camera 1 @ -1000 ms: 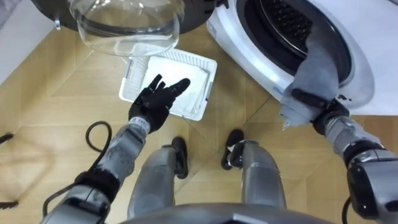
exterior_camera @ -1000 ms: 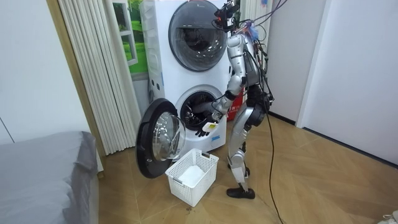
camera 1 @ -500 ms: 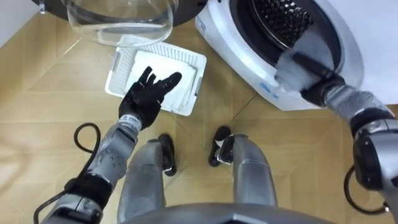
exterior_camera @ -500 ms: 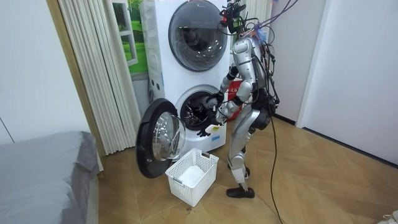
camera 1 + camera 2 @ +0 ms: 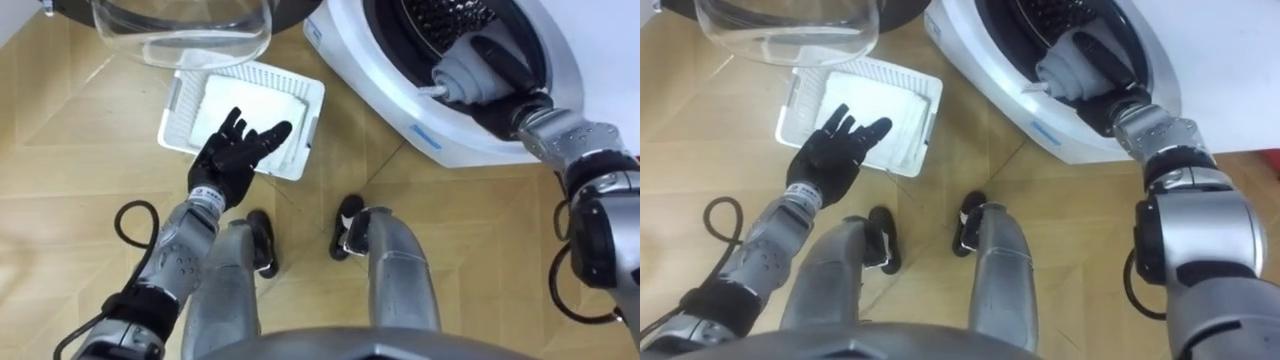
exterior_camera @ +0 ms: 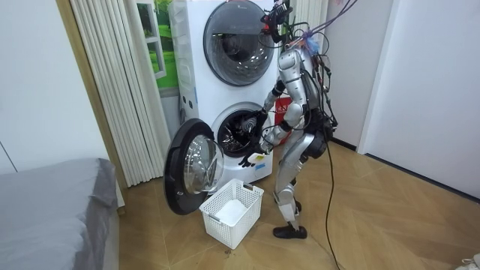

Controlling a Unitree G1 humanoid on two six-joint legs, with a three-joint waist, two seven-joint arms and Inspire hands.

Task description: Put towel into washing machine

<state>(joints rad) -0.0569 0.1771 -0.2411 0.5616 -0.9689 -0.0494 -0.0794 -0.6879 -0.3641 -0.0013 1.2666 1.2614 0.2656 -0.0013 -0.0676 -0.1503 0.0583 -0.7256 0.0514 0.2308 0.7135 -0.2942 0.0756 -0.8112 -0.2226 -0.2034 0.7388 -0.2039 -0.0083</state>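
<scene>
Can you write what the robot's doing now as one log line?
stage: loading | right hand: gripping grey towel at washing machine opening | left hand: open, above basket

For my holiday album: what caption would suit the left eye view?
Right hand holds a grey towel in the washing machine mouth; left hand hangs open above a white basket.
</scene>
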